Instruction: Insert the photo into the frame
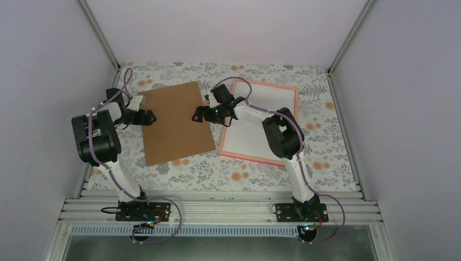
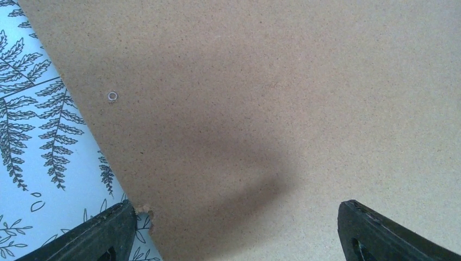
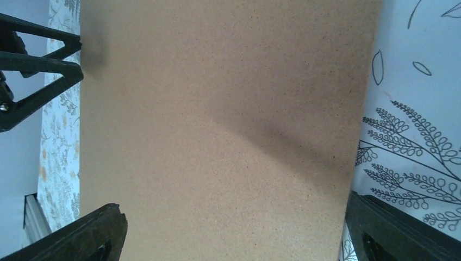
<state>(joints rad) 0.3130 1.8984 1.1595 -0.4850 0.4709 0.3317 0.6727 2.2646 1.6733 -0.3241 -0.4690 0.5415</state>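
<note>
The board (image 1: 176, 122) lay on the table (image 1: 326, 157), left of the middle. The frame (image 1: 266, 83) lay just right of it, with the photo (image 1: 250, 138) inside. The left gripper (image 1: 149, 117) was at the board's left edge, the right gripper (image 1: 197, 115) at its right edge.

Here's the tally as it stands. Two black robot arms: the left arm (image 1: 98, 142) and the right arm (image 1: 282, 136). Two black two-finger grippers, one apiece: the left gripper (image 1: 151, 116) and the right gripper (image 1: 195, 115). One flat brown rectangular cardboard board (image 1: 174, 122), and a single small metal eyelet (image 2: 112, 96) on it. One thin bright-pink rectangular frame (image 1: 269, 83). One white rectangular paper photo (image 1: 244, 138). And one flower-patterned table (image 1: 217, 171).
</note>
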